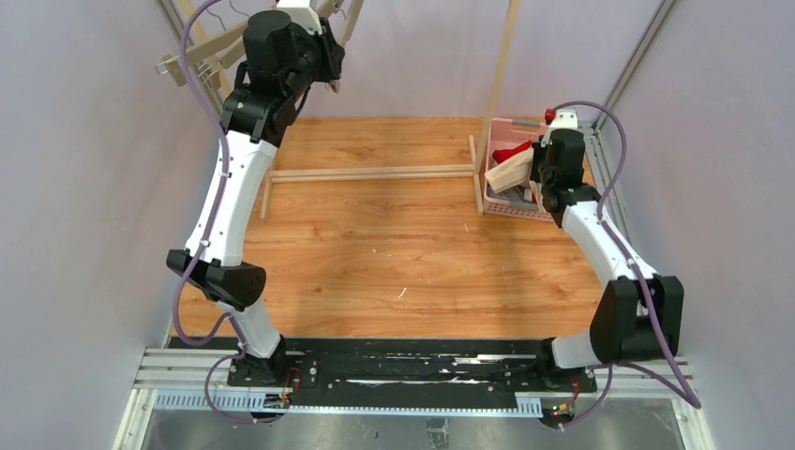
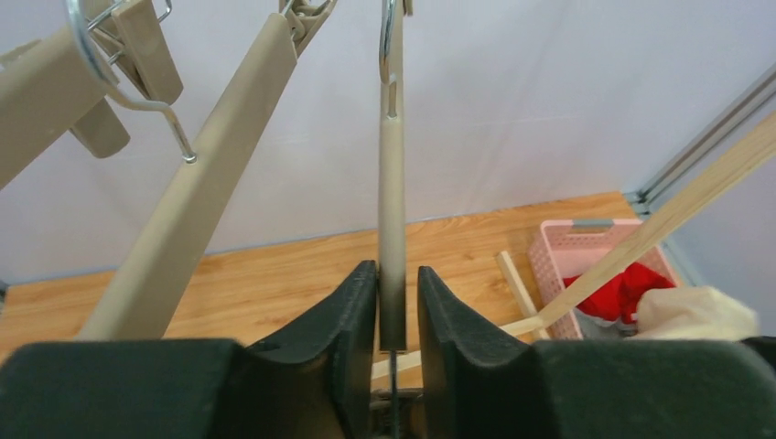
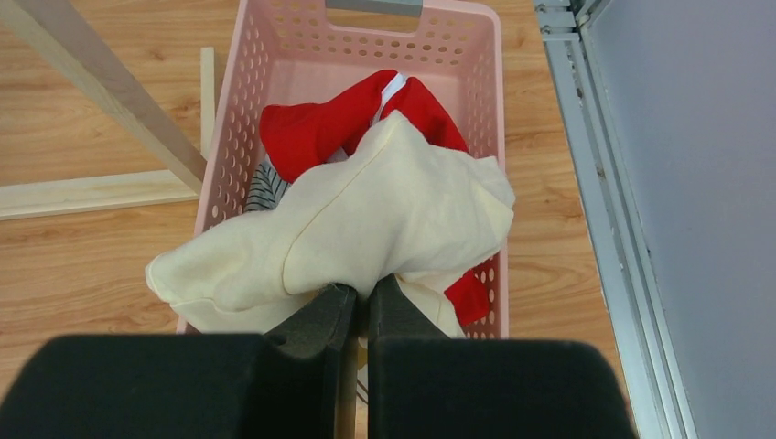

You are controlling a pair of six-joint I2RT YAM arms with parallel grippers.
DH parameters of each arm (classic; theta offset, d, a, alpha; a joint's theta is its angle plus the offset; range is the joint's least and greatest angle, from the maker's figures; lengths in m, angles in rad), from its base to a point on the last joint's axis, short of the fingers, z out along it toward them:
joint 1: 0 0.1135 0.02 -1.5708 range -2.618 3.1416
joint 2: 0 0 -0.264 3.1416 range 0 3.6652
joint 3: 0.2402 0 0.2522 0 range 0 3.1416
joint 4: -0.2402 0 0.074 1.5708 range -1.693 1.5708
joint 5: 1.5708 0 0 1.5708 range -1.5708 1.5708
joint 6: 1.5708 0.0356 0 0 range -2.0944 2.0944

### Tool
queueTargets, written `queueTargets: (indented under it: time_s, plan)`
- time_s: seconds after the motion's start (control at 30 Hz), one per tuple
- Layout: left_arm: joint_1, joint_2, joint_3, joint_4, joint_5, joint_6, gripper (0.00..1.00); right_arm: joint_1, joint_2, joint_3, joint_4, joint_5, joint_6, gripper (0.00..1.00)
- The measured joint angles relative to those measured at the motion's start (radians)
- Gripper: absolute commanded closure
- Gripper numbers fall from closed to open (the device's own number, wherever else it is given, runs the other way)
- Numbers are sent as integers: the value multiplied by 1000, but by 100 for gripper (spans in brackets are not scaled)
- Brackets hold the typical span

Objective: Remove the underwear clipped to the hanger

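My right tool (image 3: 361, 306) is pinched shut on the cream briefs (image 3: 366, 219), holding them over the basket (image 3: 458, 55) where the red pair (image 3: 320, 128) lies. My left tool (image 2: 398, 311) straddles the hanger (image 2: 392, 183), jaws slightly parted, probably to steady it.

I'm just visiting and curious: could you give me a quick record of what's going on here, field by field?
Left end effector: jaws slightly apart astride a bare hanger
Right end effector: shut on cream briefs, over pink basket
In basket: red briefs, striped grey briefs
Other hangers: no underwear seen clipped
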Motion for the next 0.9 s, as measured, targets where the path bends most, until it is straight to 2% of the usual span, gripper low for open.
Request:
queueTargets:
  time_s: [0.07, 0.13, 0.2, 0.3, 0.43, 0.47, 0.53, 0.57, 0.6, 0.73, 0.9]
  plan:
    - [0, -18, -14, 8, 4, -5, 63, -10, 48, 24, -1, -16, 0, 83]
    - [0, -34, -32, 21, 6, -10, 59, -19, 94, 56, -2, -40, -2, 61]
    - [0, -49, -48, 35, 7, -16, 57, -27, 129, 85, -2, -64, 2, 43]
    - [0, -64, -60, 41, 6, -20, 54, -33, 177, 134, -1, -98, -9, 29]
    - [0, -99, -90, 45, 3, -19, 47, -33, 207, 153, -4, -130, -13, 28]
    - [0, -114, -105, 47, -2, -16, 40, -33, 207, 153, -7, -138, -13, 28]
    - [0, -151, -137, 48, -20, -4, 21, -33, 199, 153, -8, -151, -16, 28]
    - [0, -174, -156, 48, -31, 1, 8, -33, 188, 153, -9, -157, -18, 28]
    - [0, -199, -174, 48, -43, 6, 1, -33, 175, 153, -10, -161, -20, 28]
    - [1, -323, -267, 51, -80, 26, 2, -34, 41, 145, -34, -159, -32, 27]
    - [1, -558, -495, 49, -93, 28, 2, -34, -207, 155, -87, -122, -37, 26]
